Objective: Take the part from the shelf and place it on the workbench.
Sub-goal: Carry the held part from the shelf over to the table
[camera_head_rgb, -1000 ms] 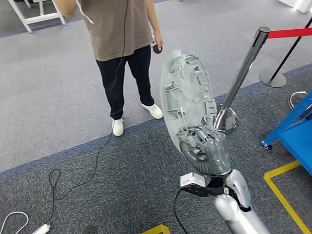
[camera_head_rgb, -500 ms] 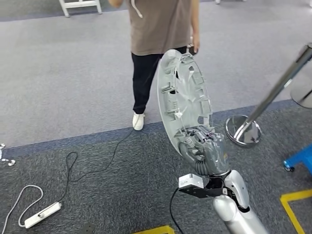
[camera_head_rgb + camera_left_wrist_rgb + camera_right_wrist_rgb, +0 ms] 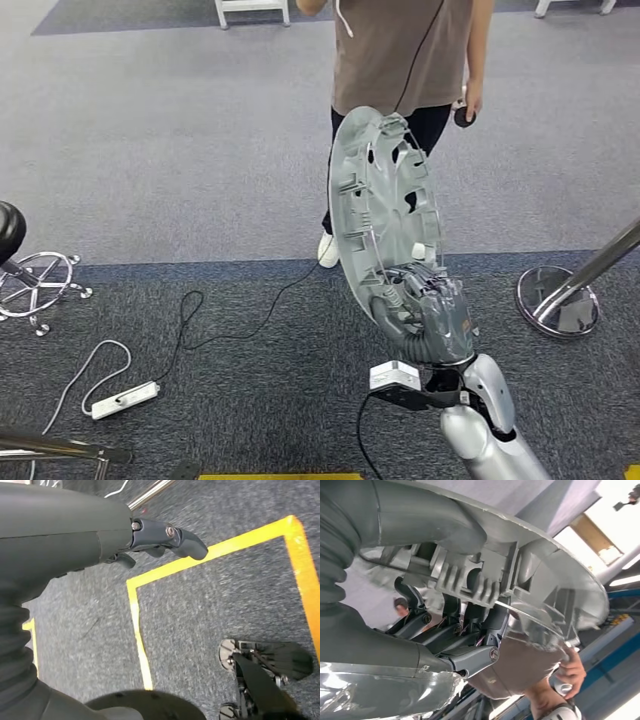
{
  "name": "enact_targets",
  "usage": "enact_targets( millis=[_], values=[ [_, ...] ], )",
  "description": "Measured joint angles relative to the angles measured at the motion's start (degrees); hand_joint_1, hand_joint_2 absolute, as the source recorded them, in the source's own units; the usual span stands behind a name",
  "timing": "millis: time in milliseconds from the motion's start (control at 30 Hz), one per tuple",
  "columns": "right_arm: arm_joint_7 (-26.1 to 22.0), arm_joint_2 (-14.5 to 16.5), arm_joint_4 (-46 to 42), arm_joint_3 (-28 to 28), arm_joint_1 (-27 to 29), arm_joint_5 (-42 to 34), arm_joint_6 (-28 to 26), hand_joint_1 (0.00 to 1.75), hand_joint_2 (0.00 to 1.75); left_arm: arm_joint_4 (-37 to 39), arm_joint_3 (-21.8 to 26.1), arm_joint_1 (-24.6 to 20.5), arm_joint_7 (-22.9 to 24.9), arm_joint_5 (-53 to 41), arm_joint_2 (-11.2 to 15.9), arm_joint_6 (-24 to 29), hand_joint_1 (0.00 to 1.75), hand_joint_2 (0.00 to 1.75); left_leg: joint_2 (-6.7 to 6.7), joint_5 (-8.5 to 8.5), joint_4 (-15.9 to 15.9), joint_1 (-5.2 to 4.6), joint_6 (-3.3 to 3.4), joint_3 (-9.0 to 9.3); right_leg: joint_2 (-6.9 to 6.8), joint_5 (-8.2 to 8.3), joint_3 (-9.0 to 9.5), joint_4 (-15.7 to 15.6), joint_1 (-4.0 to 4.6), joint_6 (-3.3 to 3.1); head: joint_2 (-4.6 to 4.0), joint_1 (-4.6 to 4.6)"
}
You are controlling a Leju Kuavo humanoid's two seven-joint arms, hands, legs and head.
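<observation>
- Right hand (image 3: 441, 318): fingers (image 3: 471, 657) curl round the lower rim of the grey wheel cover (image 3: 381, 210), held upright at twelve o'clock from the wrist
- Left hand (image 3: 75, 530) hangs over carpet and yellow floor tape (image 3: 137, 625), fingers loosely apart, holding nothing
- A person (image 3: 400, 50) stands at twelve o'clock beyond the cover
- Carry it steadily, grip firm; no counter in sight yet

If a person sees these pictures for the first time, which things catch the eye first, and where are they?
The big grey round part stands out in the middle of the head view, gripped at its lower edge by the right hand and held up on edge. Right behind it stands a person in a brown shirt. On the carpet to the left lies a white power strip with its cable.
</observation>
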Motion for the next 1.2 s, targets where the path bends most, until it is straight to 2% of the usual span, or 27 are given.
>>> enact_targets(
  millis=[33, 67, 100, 133, 167, 200, 233, 267, 333, 367, 433, 500, 567, 600, 633, 667, 700, 733, 800, 867, 933, 967, 1000, 1067, 1133, 1167, 1200],
  values=[
    [0.02, 0.00, -0.02, -0.02, 0.06, 0.00, -0.01, 1.75, 1.75, 0.00, 0.00, -0.11, 0.00, 0.00, -0.02, 0.00, 0.00, 1.75, 1.96, -1.69, 3.10, -0.11, -0.15, -1.52, -0.84, -0.01, 0.08, -0.07, 0.15, -0.25, 0.00, -0.19],
    [0.03, -0.01, -0.02, -0.03, 0.11, 0.00, -0.01, 1.75, 1.75, 0.00, 0.00, -0.24, 0.00, 0.00, -0.03, 0.00, 0.00, 1.75, 3.28, -3.50, 6.95, -0.14, -0.29, -3.40, -1.69, -0.05, 0.09, -0.09, 0.30, -0.43, 0.00, -0.33],
    [0.04, -0.01, -0.02, -0.05, 0.17, 0.00, -0.01, 1.75, 1.75, 0.00, 0.00, -0.33, 0.00, 0.00, -0.04, 0.00, 0.00, 1.75, 3.93, -4.90, 10.55, -0.11, -0.37, -5.16, -2.60, -0.10, 0.10, -0.09, 0.46, -0.52, 0.00, -0.31],
    [0.05, -0.01, -0.01, -0.06, 0.20, 0.00, -0.01, 1.75, 1.75, 0.00, 0.00, -0.34, 0.00, 0.01, -0.04, 0.00, 0.00, 1.75, 4.21, -5.43, 12.81, -0.10, -0.39, -6.21, -3.45, -0.16, 0.12, -0.08, 0.57, -0.61, 0.00, -0.33],
    [0.04, -0.01, -0.02, -0.06, 0.19, 0.00, -0.01, 1.75, 1.75, 0.00, 0.00, -0.28, 0.00, 0.01, -0.03, 0.00, 0.00, 1.75, 4.32, -4.86, 12.91, -0.11, -0.35, -6.18, -4.21, -0.22, 0.16, -0.08, 0.63, -0.64, 0.00, -0.33],
    [0.04, 0.00, -0.02, -0.06, 0.18, 0.00, -0.01, 1.75, 1.75, 0.00, 0.00, -0.22, 0.00, 0.01, -0.01, 0.00, 0.00, 1.75, 4.56, -3.38, 10.85, -0.13, -0.25, -5.01, -4.92, -0.28, 0.23, -0.08, 0.67, -0.62, 0.00, -0.34],
    [0.04, 0.00, -0.03, -0.06, 0.14, 0.00, -0.01, 1.75, 1.75, 0.00, 0.00, -0.19, 0.00, 0.01, 0.02, 0.00, 0.00, 1.75, 5.26, -1.52, 7.33, -0.20, -0.10, -3.00, -5.54, -0.36, 0.35, -0.08, 0.70, -0.52, 0.00, -0.35],
    [0.04, 0.00, -0.03, -0.07, 0.12, 0.00, -0.01, 1.75, 1.75, 0.00, 0.00, -0.21, 0.00, 0.01, 0.03, 0.00, 0.00, 1.75, 6.65, -0.11, 3.43, -0.43, 0.01, -0.82, -6.10, -0.51, 0.46, -0.04, 0.86, -0.33, 0.00, -0.36],
    [0.05, -0.01, -0.03, -0.08, 0.08, 0.00, -0.03, 1.75, 1.75, 0.00, 0.00, -0.42, 0.00, 0.01, -0.02, 0.00, 0.00, 1.75, 8.59, 1.03, -1.56, -0.83, 0.62, 1.82, -7.14, -0.82, 0.60, 0.03, 1.24, 0.15, 0.00, -0.30],
    [0.05, -0.02, -0.03, -0.05, 0.08, 0.01, -0.04, 1.75, 1.75, 0.00, 0.00, -0.47, 0.00, 0.01, -0.06, 0.00, 0.00, 1.75, 8.75, 0.86, -2.31, -1.03, 0.94, 2.06, -7.73, -0.96, 0.69, 0.00, 1.41, 0.40, 0.00, -0.23],
    [0.04, -0.02, -0.07, 0.01, 0.04, 0.03, -0.05, 1.75, 1.75, 0.00, 0.00, -0.38, 0.00, -0.01, -0.07, 0.00, 0.00, 1.75, 7.34, 0.94, -2.56, -0.98, 1.68, 1.97, -8.52, -1.30, 0.94, -0.02, 1.35, 0.95, 0.00, -0.11],
    [0.02, -0.02, -0.20, -0.01, 0.03, 0.05, -0.08, 1.75, 1.75, 0.00, 0.00, -0.31, 0.01, -0.01, -0.02, -0.01, 0.00, 1.75, 6.03, 1.11, -2.77, -0.65, 2.32, 2.10, -6.47, -2.96, 0.05, 2.39, 1.11, 1.53, 0.00, 0.13],
    [0.01, -0.03, -0.29, -0.03, 0.15, 0.10, -0.10, 1.75, 1.75, 0.00, 0.00, -0.43, 0.02, 0.01, -0.01, -0.07, 0.00, 1.75, 4.69, 1.17, -2.82, -0.43, 2.75, 2.15, -3.48, -6.39, -3.27, 9.38, 0.96, 1.85, 0.00, 0.51],
    [0.02, -0.04, -0.30, -0.03, 0.22, 0.13, -0.10, 1.75, 1.75, 0.00, 0.00, -0.49, 0.02, 0.01, -0.03, -0.12, 0.00, 1.75, 3.93, 1.18, -2.82, -0.41, 2.86, 2.16, -2.82, -7.89, -5.26, 13.25, 0.93, 1.93, 0.00, 0.62],
    [0.03, -0.05, -0.30, -0.03, 0.28, 0.15, -0.10, 1.75, 1.75, 0.00, 0.00, -0.48, 0.02, 0.01, -0.05, -0.16, 0.00, 1.75, 3.17, 1.18, -2.81, -0.40, 2.88, 2.17, -2.56, -8.51, -6.72, 15.80, 0.92, 1.98, 0.00, 0.67],
    [0.04, -0.06, -0.30, -0.04, 0.31, 0.17, -0.11, 1.75, 1.75, 0.00, 0.00, -0.43, 0.03, 0.01, -0.05, -0.19, 0.00, 1.75, 2.38, 1.19, -2.80, -0.37, 2.86, 2.20, -2.46, -7.97, -7.24, 16.28, 0.89, 2.00, 0.00, 0.69],
    [0.07, -0.07, -0.30, -0.05, 0.33, 0.18, -0.11, 1.75, 1.75, 0.00, 0.00, -0.38, 0.04, 0.01, -0.04, -0.19, 0.00, 1.75, 1.57, 1.20, -2.79, -0.32, 2.79, 2.26, -2.32, -6.37, -6.63, 14.46, 0.80, 2.00, 0.00, 0.69],
    [0.08, -0.07, -0.31, -0.07, 0.33, 0.18, -0.11, 1.75, 1.75, 0.00, 0.00, -0.34, 0.04, 0.01, -0.04, -0.20, 0.00, 1.75, 0.77, 1.20, -2.75, -0.25, 2.65, 2.32, -1.77, -4.14, -5.11, 10.88, 0.62, 2.04, 0.00, 0.69],
    [0.10, -0.09, -0.37, -0.08, 0.38, 0.18, -0.16, 1.75, 1.75, 0.00, 0.00, -0.38, 0.04, 0.01, -0.02, -0.21, 0.00, 1.75, -0.75, 1.24, -2.53, -0.18, 2.09, 2.19, 0.83, -1.09, -1.71, 3.57, 0.03, 2.13, 0.00, 0.66],
    [0.08, -0.16, -0.51, -0.11, 0.52, 0.28, -0.26, 1.75, 1.75, 0.00, 0.00, -0.38, 0.03, 0.01, 0.01, -0.19, 0.00, 1.75, -1.98, 1.51, -2.42, -0.07, 1.34, 1.72, 2.38, -0.66, -0.37, 0.78, -0.15, 1.88, 0.00, 0.61],
    [0.07, -0.21, -0.79, -0.14, 0.60, 0.43, -0.32, 1.75, 1.75, 0.00, 0.00, -0.11, 0.02, 0.01, 0.02, -0.16, 0.00, 1.75, -2.77, 1.77, -2.56, 0.19, 0.66, 1.37, 1.39, -0.50, -0.31, 0.58, 0.06, 1.15, 0.00, 0.59],
    [0.10, -0.22, -0.96, -0.14, 0.61, 0.53, -0.31, 1.75, 1.75, 0.00, 0.00, 0.05, 0.02, 0.01, 0.01, -0.15, 0.00, 1.75, -2.04, 1.46, -2.24, 0.15, 0.41, 1.15, 0.79, -0.39, -0.25, 0.49, 0.11, 0.71, 0.00, 0.50],
    [0.14, -0.22, -1.15, -0.13, 0.62, 0.72, -0.30, 1.75, 1.75, 0.00, 0.00, 0.09, 0.02, 0.01, 0.01, -0.16, 0.00, 1.75, -0.71, 0.57, -0.99, 0.03, 0.20, 0.50, 0.10, -0.29, -0.18, 0.34, 0.13, 0.30, 0.00, 0.34],
    [0.30, -0.22, -1.38, -0.11, 0.74, 1.18, -0.27, 1.75, 1.75, 0.00, 0.00, -0.08, 0.03, 0.01, 0.00, -0.18, 0.00, 1.75, 2.63, -2.75, 4.93, -0.23, -0.09, -2.35, -1.48, -0.25, -0.11, 0.16, 0.31, -0.32, 0.00, 0.03],
    [0.58, -0.21, -1.43, -0.10, 0.85, 1.58, -0.28, 1.75, 1.75, 0.00, 0.00, -0.24, 0.15, 0.01, 0.00, -0.27, 0.00, 1.75, 3.85, -5.43, 11.65, -0.21, -0.24, -5.55, -3.17, -0.34, -0.12, 0.17, 0.56, -0.58, 0.00, -0.01],
    [0.73, -0.21, -1.44, -0.08, 0.86, 1.73, -0.29, 1.75, 1.75, 0.00, 0.00, -0.22, 0.25, 0.01, 0.00, -0.33, 0.00, 1.75, 4.03, -5.44, 12.92, -0.21, -0.25, -6.11, -3.94, -0.40, -0.11, 0.17, 0.62, -0.64, 0.00, -0.02],
    [0.86, -0.20, -1.44, -0.07, 0.86, 1.89, -0.31, 1.75, 1.75, 0.00, 0.01, -0.15, 0.36, 0.01, 0.02, -0.40, 0.00, 1.75, 4.21, -4.47, 12.15, -0.22, -0.20, -5.63, -4.66, -0.44, -0.08, 0.17, 0.66, -0.64, 0.00, -0.02]
  ],
)
